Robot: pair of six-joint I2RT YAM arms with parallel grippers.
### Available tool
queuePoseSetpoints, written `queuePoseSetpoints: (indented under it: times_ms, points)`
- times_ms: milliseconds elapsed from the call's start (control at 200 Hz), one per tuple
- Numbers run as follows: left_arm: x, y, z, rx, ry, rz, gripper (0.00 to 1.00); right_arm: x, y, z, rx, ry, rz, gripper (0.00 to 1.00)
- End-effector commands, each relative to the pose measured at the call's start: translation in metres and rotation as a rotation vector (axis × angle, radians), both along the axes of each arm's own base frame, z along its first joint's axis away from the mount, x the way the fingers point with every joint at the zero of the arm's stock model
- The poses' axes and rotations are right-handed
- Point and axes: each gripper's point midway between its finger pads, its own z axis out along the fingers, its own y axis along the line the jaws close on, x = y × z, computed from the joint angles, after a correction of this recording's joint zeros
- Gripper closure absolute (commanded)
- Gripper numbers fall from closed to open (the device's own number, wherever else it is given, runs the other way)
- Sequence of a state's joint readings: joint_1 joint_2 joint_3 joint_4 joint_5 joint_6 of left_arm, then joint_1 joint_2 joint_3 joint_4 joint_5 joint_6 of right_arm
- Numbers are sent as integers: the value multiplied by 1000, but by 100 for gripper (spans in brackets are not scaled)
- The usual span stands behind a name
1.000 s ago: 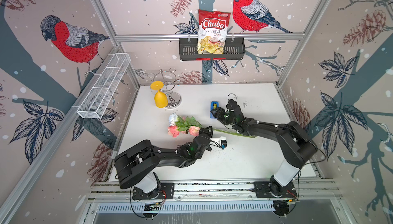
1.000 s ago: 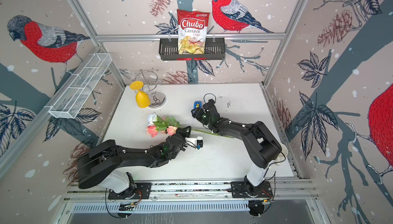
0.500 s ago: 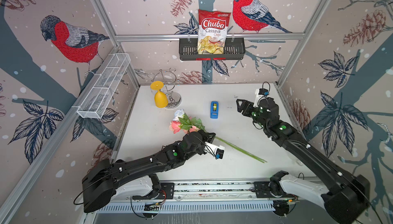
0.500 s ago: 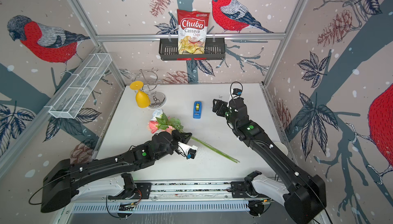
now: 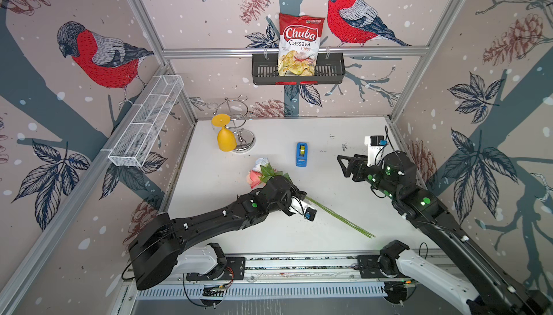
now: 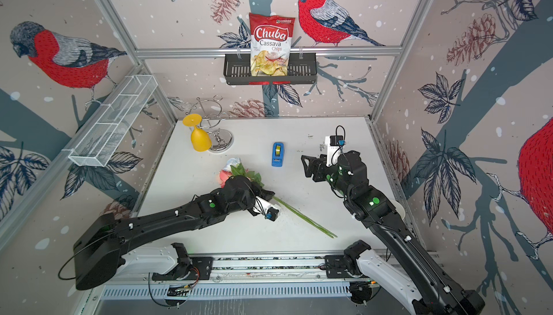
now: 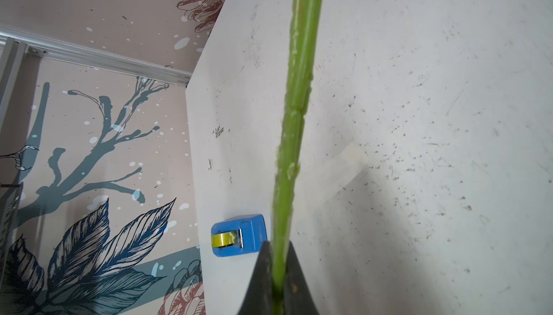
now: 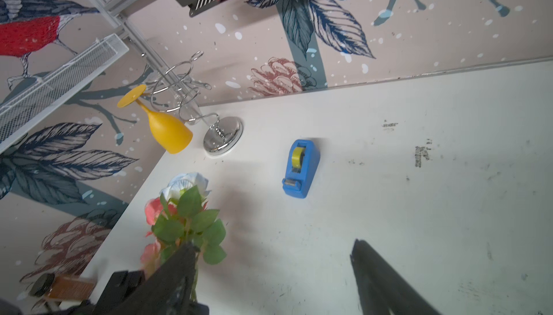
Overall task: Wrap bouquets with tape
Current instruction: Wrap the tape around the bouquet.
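The bouquet, pink and white blooms (image 5: 256, 176) (image 6: 229, 173) on long green stems (image 5: 339, 219), is held aslant above the table's middle. My left gripper (image 7: 279, 256) is shut on the stems just below the leaves; the stems (image 7: 299, 89) run straight out between its fingers. The tape sits in a blue dispenser (image 5: 301, 154) (image 6: 278, 154) (image 7: 238, 235) (image 8: 300, 168) behind the bouquet, untouched. My right gripper (image 5: 344, 166) (image 6: 305, 166) (image 8: 273, 244) hovers open and empty to the right of the dispenser, pointing left toward the bouquet's leaves (image 8: 185, 214).
A yellow goblet (image 5: 226, 141) hangs upside down on a chrome wire stand (image 5: 244, 146) at the back left. A black basket (image 5: 332, 71) with a chips bag hangs on the back wall. A white wire shelf (image 5: 146, 122) hangs on the left wall.
My right gripper has left the dispenser, drawn back to the right and opened wider. My left arm has swung the bouquet so its stems point front-right.
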State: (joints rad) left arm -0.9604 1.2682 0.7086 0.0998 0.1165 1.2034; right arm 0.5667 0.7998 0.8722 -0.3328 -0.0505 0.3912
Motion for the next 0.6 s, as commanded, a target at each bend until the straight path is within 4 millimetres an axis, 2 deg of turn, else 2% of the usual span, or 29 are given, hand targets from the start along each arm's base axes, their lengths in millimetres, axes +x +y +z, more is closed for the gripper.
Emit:
queuePoseSetpoints:
  times_ms: [0, 165, 395, 490, 595]
  points:
    - [-9, -9, 10, -49, 46, -50, 100, -18, 9, -14, -20, 53, 87, 17]
    - [-18, -11, 22, -49, 64, -102, 100, -32, 21, -19, -15, 91, 168, 15]
    - [-33, -19, 51, -113, 55, -196, 100, -50, 40, -27, -77, 158, 275, 13]
    - [-33, -20, 54, -103, 40, -207, 100, -57, 50, -33, -84, 173, 328, 13]
    - [-32, -19, 54, -81, 17, -215, 100, -62, 53, -36, -96, 188, 354, 13]
